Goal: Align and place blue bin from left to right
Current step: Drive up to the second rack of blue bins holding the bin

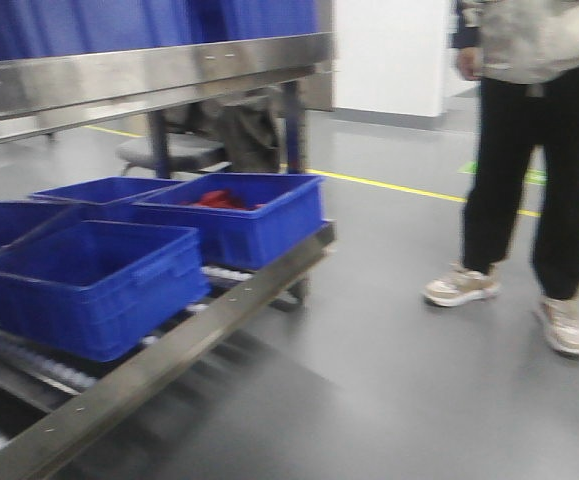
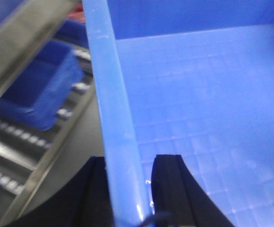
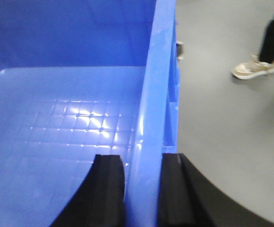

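At 9 o'clock, beside rack (image 1: 219, 300): risks clipping blue bin (image 2: 198, 118), clamped by its walls in left gripper (image 2: 127, 165) and right gripper (image 3: 141, 163).

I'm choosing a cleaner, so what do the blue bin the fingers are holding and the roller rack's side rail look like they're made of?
The blue bin looks like moulded plastic with a semi-gloss finish: even blue colour throughout, soft highlights along the rim, and a moulded grid on the floor. The side rail looks like bare brushed metal, possibly steel or aluminium: grey with a dull, streaky sheen.
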`<state>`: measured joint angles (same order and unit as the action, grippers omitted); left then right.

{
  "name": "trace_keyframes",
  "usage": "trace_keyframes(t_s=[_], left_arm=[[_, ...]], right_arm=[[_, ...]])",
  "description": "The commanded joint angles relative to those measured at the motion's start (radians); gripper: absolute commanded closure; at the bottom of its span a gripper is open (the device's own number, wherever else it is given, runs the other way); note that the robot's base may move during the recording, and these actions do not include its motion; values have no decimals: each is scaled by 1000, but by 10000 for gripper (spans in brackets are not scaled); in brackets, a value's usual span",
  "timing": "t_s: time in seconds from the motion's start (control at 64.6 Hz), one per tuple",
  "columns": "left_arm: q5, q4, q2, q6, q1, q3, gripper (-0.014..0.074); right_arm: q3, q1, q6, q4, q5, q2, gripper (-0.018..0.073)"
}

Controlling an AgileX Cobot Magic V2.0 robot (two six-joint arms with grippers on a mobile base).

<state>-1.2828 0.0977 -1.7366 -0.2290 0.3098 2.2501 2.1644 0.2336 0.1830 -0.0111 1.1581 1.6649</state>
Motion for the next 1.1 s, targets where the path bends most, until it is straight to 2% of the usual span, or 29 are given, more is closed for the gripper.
trace_keyframes(t_s=[0.0, 1.083], left_arm=[[62, 1, 27, 16, 5, 18, 706], [62, 1, 27, 16, 5, 18, 706]], right_arm=[[20, -4, -26, -15, -96, -23, 711], [20, -4, -26, -15, -96, -23, 711]])
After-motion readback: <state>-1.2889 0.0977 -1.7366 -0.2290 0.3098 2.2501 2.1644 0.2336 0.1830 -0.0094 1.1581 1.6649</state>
